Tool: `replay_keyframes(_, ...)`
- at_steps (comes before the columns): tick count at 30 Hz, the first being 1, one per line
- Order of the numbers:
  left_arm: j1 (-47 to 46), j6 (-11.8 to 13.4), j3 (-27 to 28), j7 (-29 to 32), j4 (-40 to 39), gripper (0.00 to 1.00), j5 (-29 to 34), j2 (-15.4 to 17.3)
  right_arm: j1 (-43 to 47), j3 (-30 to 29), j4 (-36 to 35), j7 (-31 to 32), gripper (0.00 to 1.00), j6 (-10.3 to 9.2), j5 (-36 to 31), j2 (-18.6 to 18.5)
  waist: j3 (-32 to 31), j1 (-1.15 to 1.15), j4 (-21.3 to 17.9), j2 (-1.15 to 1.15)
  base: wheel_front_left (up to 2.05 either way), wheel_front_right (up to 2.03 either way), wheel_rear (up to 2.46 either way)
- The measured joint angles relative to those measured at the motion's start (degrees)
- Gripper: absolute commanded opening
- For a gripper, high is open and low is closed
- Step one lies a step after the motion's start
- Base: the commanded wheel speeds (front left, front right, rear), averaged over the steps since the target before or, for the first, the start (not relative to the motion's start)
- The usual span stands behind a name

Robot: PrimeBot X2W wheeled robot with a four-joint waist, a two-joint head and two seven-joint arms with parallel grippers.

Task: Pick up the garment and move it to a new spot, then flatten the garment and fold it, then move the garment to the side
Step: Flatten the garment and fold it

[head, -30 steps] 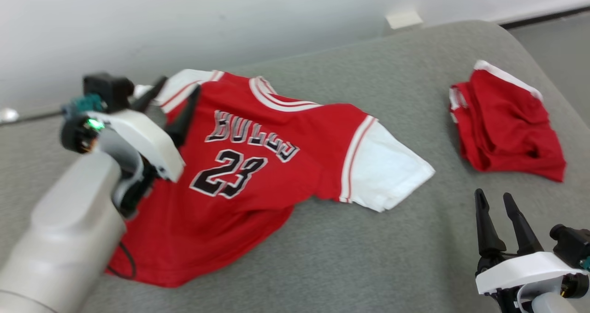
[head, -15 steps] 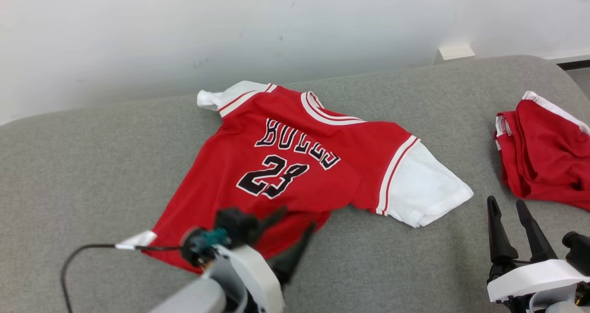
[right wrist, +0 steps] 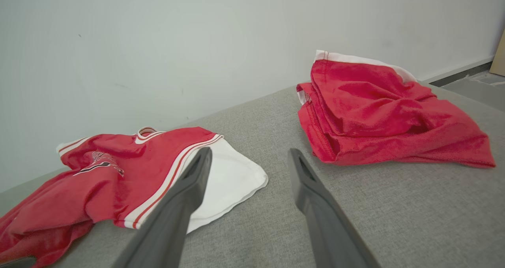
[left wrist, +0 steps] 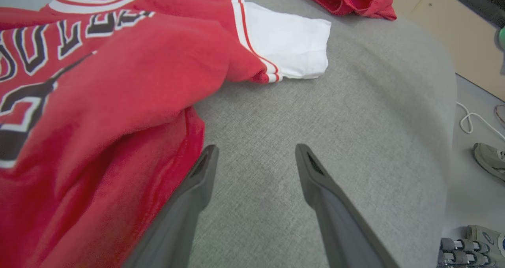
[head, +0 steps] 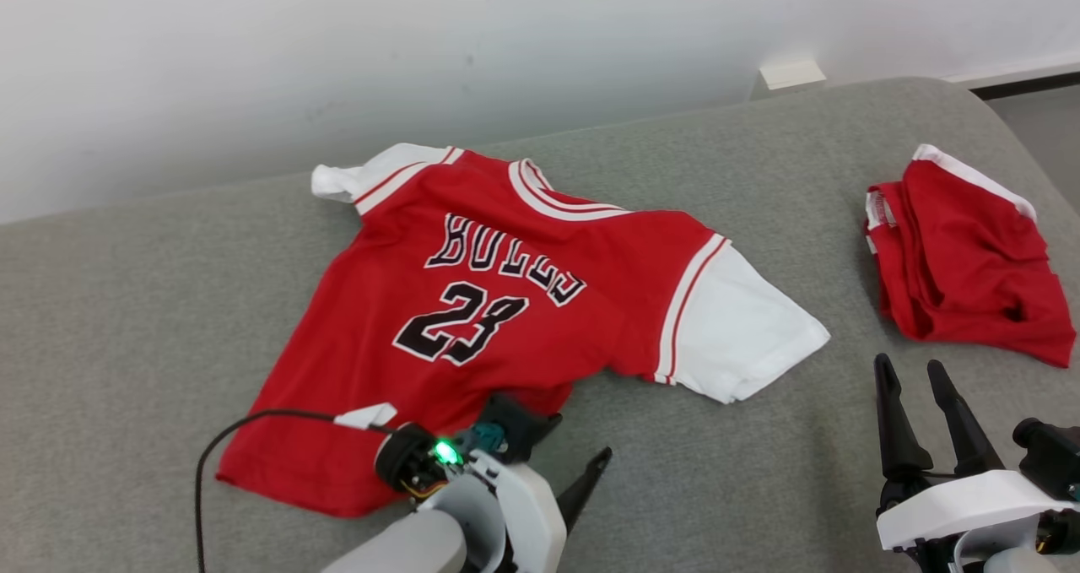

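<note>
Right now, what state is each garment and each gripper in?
Red Bulls 23 jersey with white sleeves: laid out print up, unfolded, lower hem rumpled, not held.
Second red garment with white edge: folded into a compact bundle, apart from the jersey.
Left gripper: open, empty, beside the jersey's lower hem.
Right gripper: open, empty, over bare grey cushion.
</note>
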Motion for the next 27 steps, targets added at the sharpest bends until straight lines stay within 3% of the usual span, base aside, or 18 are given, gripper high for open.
replay_keyframes(8,-4.66,4.6,-0.36,7.47,7.21,1.0,1.11,-3.23,-0.12,0.62,0.71,-0.07,1.0,0.0,0.01,0.96,0.29,0.0,-2.91,0.0,0.0,0.0,0.0)
replay_keyframes(16,-7.97,6.59,0.79,12.16,11.26,1.0,0.46,-3.26,-0.13,1.23,1.78,-0.41,1.0,0.0,0.21,1.37,0.56,0.0,-4.66,0.0,0.0,0.0,0.0)
replay_keyframes(24,-10.19,4.38,0.0,17.45,16.13,1.0,-1.25,-3.38,-0.43,1.89,2.77,-0.55,1.0,0.0,0.54,1.45,0.55,0.0,-4.69,0.0,0.0,0.0,0.0)
replay_keyframes(25,-10.38,4.03,-0.02,17.42,16.69,0.75,-1.38,-3.57,-0.47,1.92,2.86,-0.56,1.0,0.0,0.55,1.43,0.49,0.0,-4.62,0.0,0.0,0.0,0.0)
replay_keyframes(27,-10.72,3.5,0.12,17.14,17.72,0.0,-1.82,-3.91,-0.62,1.98,3.03,-0.56,1.0,0.0,0.59,1.33,0.35,0.0,-4.34,0.0,0.0,0.0,0.0)
